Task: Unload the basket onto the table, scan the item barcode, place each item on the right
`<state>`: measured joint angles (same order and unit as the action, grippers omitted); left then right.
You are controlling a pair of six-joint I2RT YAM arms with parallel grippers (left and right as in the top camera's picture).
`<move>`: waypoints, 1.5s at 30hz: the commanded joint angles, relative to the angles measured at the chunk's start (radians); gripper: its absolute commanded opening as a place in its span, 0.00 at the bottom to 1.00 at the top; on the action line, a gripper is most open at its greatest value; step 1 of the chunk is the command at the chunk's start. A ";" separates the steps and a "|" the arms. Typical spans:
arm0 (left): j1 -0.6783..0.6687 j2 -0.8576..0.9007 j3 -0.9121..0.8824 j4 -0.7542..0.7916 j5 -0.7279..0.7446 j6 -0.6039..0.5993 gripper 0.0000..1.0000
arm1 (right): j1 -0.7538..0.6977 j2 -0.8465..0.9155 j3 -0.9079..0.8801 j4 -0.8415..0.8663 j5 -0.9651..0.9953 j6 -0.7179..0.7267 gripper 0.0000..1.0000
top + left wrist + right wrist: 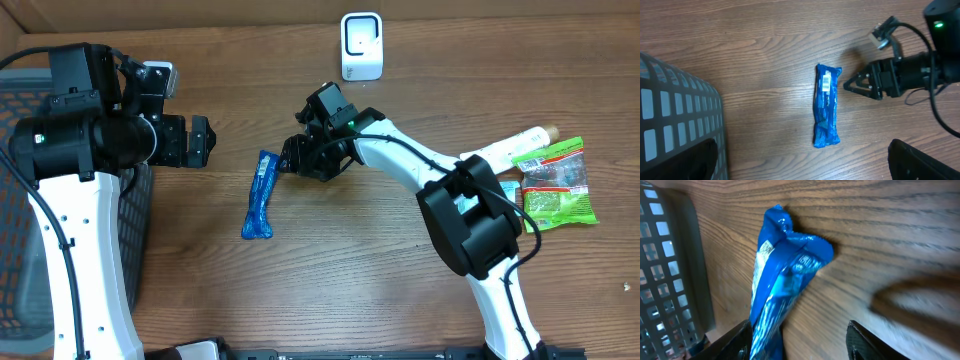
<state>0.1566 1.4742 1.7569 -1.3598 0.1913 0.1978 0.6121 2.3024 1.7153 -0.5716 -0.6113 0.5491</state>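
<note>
The long blue glossy plastic snack packet (pixel 260 195) lies flat on the brown wood-grain worktop (pixel 350 270), left of the middle. Its long axis runs near to far. The far end leans a little to the right and the near end a little to the left. The end with the white barcode label (pixel 825 82) is the far one, and the label faces up. The right pincer (pixel 288 160) sits just right of that far end and points left at it. In the left wrist view its tip is just beside the packet's edge, though whether it touches cannot be told. In the right wrist view its two dark fingers (pixel 865 340) stand partly apart with the packet's end ahead of the gap. The wrapper is close to the left finger and bare wood shows on the other side, so the jaws hold nothing. The left pincer (pixel 205 140) hangs to the left of the packet and a little farther back, clear of it. Its jaws are spread wide and empty. The wrapper is crinkled, with crimped ends, pale print along its length and bright glare on its folds. The far end is puckered and lifts slightly off the wood. A dark grey mesh basket (pixel 20 210) stands at the left edge of the worktop, well apart from the packet. A small white barcode scanner (pixel 361 45) stands at the far edge, to the right of the packet.
</note>
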 commanded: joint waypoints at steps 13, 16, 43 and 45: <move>0.000 0.005 0.006 0.003 0.008 0.005 1.00 | 0.054 0.061 0.000 0.077 0.007 0.149 0.56; 0.000 0.005 0.006 0.003 0.008 0.005 1.00 | 0.055 0.077 -0.001 0.076 0.007 0.162 0.49; 0.000 0.005 0.006 0.003 0.008 0.005 1.00 | -0.101 -0.053 0.164 -0.293 -0.010 -0.333 0.24; 0.000 0.005 0.006 0.003 0.008 0.005 1.00 | -0.086 -0.052 0.165 -0.278 -0.039 -0.298 0.42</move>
<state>0.1566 1.4742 1.7569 -1.3602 0.1913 0.1982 0.5056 2.3165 1.8393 -0.8585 -0.6426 0.2886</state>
